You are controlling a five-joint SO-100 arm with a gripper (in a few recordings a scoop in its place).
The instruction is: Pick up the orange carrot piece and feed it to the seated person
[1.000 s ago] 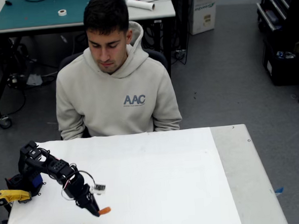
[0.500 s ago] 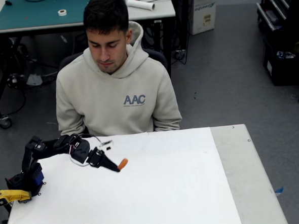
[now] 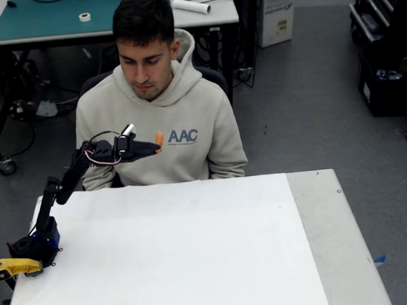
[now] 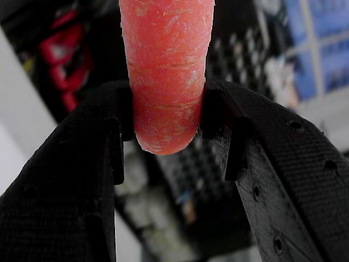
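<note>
Raised off the white table (image 3: 195, 250) from a base at its left edge, forearm stretched level toward the seated person (image 3: 156, 107) in the fixed view. Gripper (image 3: 156, 144) at chest height, jaws clamped on the orange carrot piece (image 3: 159, 138), in front of the hoodie beside its lettering. In the wrist view, black fingers (image 4: 82, 180) pinching the carrot piece (image 4: 166, 71) near its rounded end.

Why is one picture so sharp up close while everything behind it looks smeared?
In the wrist view the carrot piece and the gripper are in focus, the room behind blurred. In the fixed view, lighting is even and soft, the white table bright without glare.
</note>
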